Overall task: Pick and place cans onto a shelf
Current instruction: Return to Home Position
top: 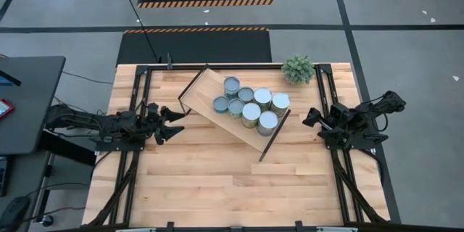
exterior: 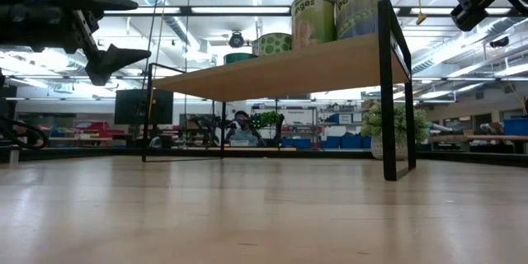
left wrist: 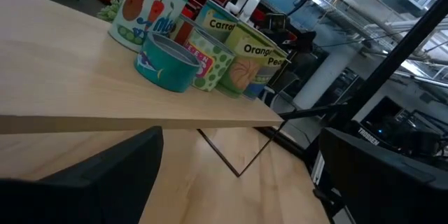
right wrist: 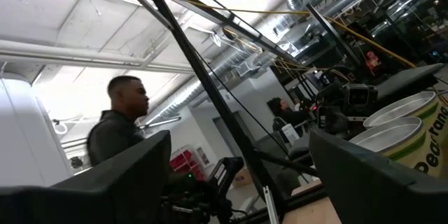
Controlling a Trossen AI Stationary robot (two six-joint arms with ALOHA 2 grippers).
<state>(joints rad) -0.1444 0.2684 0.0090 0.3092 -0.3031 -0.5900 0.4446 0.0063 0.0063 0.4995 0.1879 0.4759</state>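
wood on a thin black frame, the shelf (top: 205,90) sits slantwise at the far middle of the counter (top: 217,181). all eight cans (top: 251,110) stand on it in a tight cluster toward its right end, so the placing looks finished and only parking the arms is judged to be outstanding.

the left gripper (top: 176,124) hangs just off the shelf's left end, fingers spread with nothing between them. the right gripper (top: 309,117) hangs near the right end, also wide open and empty. each arm would do best to draw outward first, away from the frame legs and the edge cans, and fold only then, since a knock could topple the row.

from above the can tops are pale blue-grey or white. the left wrist view shows bright vegetable labels and one squat teal can (left wrist: 166,61) in front.
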